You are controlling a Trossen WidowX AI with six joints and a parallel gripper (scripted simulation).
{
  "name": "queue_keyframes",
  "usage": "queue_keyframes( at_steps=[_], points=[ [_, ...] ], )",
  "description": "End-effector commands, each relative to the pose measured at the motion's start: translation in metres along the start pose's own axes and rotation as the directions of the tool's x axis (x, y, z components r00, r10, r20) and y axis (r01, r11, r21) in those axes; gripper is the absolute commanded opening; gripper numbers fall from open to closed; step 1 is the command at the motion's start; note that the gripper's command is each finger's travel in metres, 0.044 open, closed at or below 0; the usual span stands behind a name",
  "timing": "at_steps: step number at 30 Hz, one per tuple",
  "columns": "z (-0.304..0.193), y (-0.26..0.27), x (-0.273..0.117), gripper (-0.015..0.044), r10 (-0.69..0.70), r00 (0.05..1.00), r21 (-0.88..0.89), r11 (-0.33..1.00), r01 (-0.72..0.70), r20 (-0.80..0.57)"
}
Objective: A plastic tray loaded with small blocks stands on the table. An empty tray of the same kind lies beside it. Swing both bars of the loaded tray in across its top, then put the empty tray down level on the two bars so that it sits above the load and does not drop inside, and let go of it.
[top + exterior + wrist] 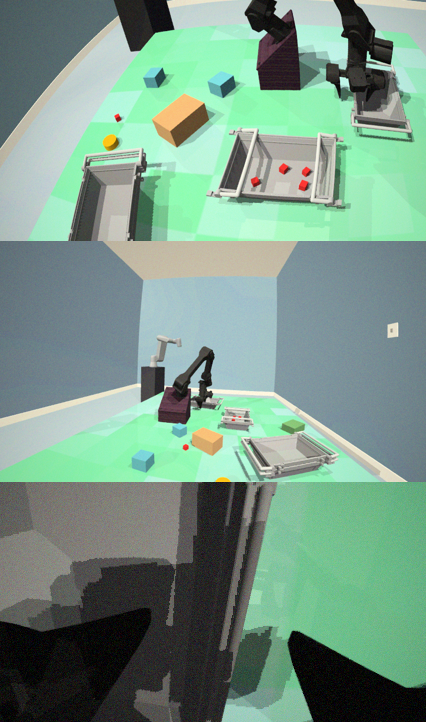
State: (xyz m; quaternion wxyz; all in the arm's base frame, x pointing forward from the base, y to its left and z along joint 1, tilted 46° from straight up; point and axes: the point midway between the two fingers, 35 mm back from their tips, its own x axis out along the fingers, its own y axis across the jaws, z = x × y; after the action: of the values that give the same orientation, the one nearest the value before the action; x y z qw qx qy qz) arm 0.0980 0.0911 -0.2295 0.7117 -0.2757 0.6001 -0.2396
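"Top view first: where is the loaded tray?"

"The grey plastic tray with small red cube blocks [283,168] [239,416], the loaded tray [275,197] [236,425], stands upright near the middle of the green-patterned table [185,185] [98,459]. Its two pale rounded bars, the left-hand bar in that view [247,162] [237,419] and the right-hand bar [316,167] [236,408], both lie in across the top."

"So the bar step looks done?"

"I'd say so. The job in hand seems to be picking up the grey plastic empty tray [381,121] [212,406] [210,582], which stands on the table, apart from the loaded one and well off its bars."

"And the black two-fingered gripper [353,93] [200,403] [220,626]?"

"Jaws wide apart, clamped on nothing. In the wrist view one fingertip is over the tray's inside, the other beyond its long side wall. How deep they reach past the rim, I can't fairly tell; that picture is dark."

"Next move?"

"Settle the fingers astride that wall, close, and check the grip before lifting. A one-sided hold may let the tray tip, so it would need levelling before it meets both bars."

"And the larger-looking grey plastic tray [119,175] [278,447] nearest the outside camera?"

"Another empty one, farther from the gripper. I'd leave it."
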Motion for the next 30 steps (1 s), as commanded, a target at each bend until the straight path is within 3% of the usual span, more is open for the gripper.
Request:
queue_keyframes(
  at_steps=[1,13,30],
  points=[
    [-0.002,-0.0043,0.0066,0.044,-0.012,1.0,-0.01,1.0,0.012,0.002],
    [-0.002,-0.0043,0.0066,0.044,-0.012,1.0,-0.01,1.0,0.012,0.002],
    [-0.002,-0.0043,0.0066,0.0207,-0.012,1.0,-0.01,1.0,0.012,0.002]
  ],
)
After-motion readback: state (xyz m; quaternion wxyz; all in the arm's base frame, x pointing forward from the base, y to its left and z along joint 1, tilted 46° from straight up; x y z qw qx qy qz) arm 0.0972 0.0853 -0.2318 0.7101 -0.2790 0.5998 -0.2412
